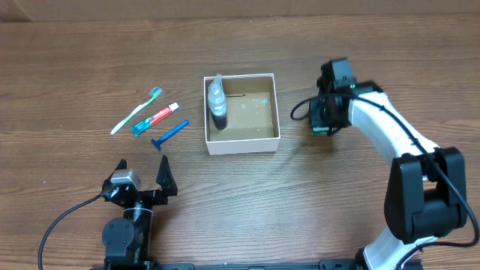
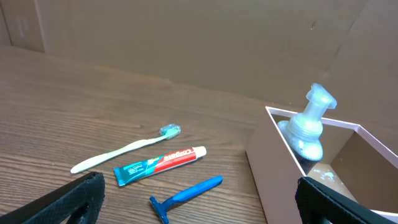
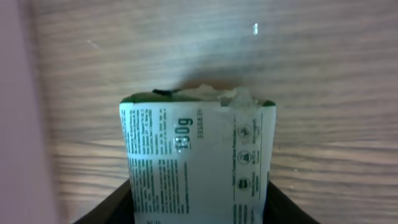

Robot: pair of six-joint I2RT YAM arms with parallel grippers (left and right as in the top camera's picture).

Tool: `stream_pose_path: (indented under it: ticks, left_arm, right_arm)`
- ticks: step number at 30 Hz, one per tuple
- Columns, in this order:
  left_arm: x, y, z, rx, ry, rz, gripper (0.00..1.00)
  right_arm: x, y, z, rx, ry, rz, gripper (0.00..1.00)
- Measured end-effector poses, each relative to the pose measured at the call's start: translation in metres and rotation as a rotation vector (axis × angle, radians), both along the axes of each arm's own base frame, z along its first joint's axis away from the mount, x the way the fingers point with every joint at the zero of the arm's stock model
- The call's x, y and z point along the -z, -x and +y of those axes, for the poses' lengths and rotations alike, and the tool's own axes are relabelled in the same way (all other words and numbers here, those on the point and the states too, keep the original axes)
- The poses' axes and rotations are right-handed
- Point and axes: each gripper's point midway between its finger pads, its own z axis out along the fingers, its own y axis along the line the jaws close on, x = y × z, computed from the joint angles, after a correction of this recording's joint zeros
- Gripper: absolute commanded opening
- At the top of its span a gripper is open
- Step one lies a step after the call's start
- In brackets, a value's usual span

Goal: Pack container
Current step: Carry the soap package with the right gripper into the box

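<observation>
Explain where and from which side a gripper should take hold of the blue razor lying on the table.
Grip the blue razor mid-handle, coming straight down, jaws across it. It lies flat on the table, apart from the toothpaste tube; the slim straight handle likely pinches better than the wide head.

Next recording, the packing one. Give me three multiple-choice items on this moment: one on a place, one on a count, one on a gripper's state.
1. Where is the bottle?
A inside the box
B left of the box
C right of the box

2. How many things lie left of the box?
A one
B three
C five

3. The right gripper is:
A open
B shut on the packet
C out of view

Key:
1 A, the bottle stands by the box's left wall.
2 B, there is a toothbrush, toothpaste and razor.
3 B, the wrist view shows the packet clamped.
</observation>
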Motion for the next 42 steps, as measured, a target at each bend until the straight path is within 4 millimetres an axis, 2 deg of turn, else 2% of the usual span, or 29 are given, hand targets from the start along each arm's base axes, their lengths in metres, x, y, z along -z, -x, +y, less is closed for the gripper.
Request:
stream_pose_path:
  ticks: [5, 8, 10, 12, 13, 18, 22, 24, 26, 32, 34, 42]
  left_arm:
    - [0.0, 0.0, 0.0, 0.0, 0.0, 0.0, 1.0]
    - [0.0, 0.0, 0.0, 0.0, 0.0, 0.0, 1.0]
    - [0.0, 0.0, 0.0, 0.0, 0.0, 0.0, 1.0]
    - [0.0, 0.0, 0.0, 0.0, 0.0, 0.0, 1.0]
    - [0.0, 0.0, 0.0, 0.0, 0.0, 0.0, 1.0]
    - [0.0, 0.0, 0.0, 0.0, 0.0, 0.0, 1.0]
    - [0.0, 0.0, 0.0, 0.0, 0.0, 0.0, 1.0]
    - [0.0, 0.0, 0.0, 0.0, 0.0, 0.0, 1.0]
    - [0.0, 0.0, 0.0, 0.0, 0.0, 0.0, 1.0]
    - [0.0, 0.0, 0.0, 0.0, 0.0, 0.0, 1.0]
    - [0.0, 0.0, 0.0, 0.0, 0.0, 0.0, 1.0]
    - [0.0, 0.0, 0.0, 0.0, 0.0, 0.0, 1.0]
  right_arm:
    - [-0.064, -0.019, 0.019, -0.017, -0.114, -0.126, 0.45]
    - [-0.107, -0.023, 0.033, -0.029, -0.197, -0.233, 0.45]
    - [-0.127, -0.024, 0.044, -0.037, -0.242, -0.287, 0.45]
    - [-0.141, -0.024, 0.061, -0.056, -0.282, -0.325, 0.45]
    - [-0.145, -0.024, 0.075, -0.075, -0.308, -0.339, 0.45]
    - [-0.153, -0.016, 0.136, -0.134, -0.365, -0.374, 0.46]
    - [-0.148, -0.007, 0.168, -0.122, -0.348, -0.386, 0.45]
    - [-0.14, -0.007, 0.178, -0.107, -0.328, -0.387, 0.45]
    - [-0.123, -0.009, 0.185, -0.086, -0.296, -0.369, 0.45]
    - [-0.053, -0.017, 0.188, -0.023, -0.195, -0.272, 0.45]
    - [-0.037, -0.019, 0.188, -0.011, -0.177, -0.25, 0.45]
    - [0.002, -0.028, 0.189, 0.005, -0.139, -0.226, 0.46]
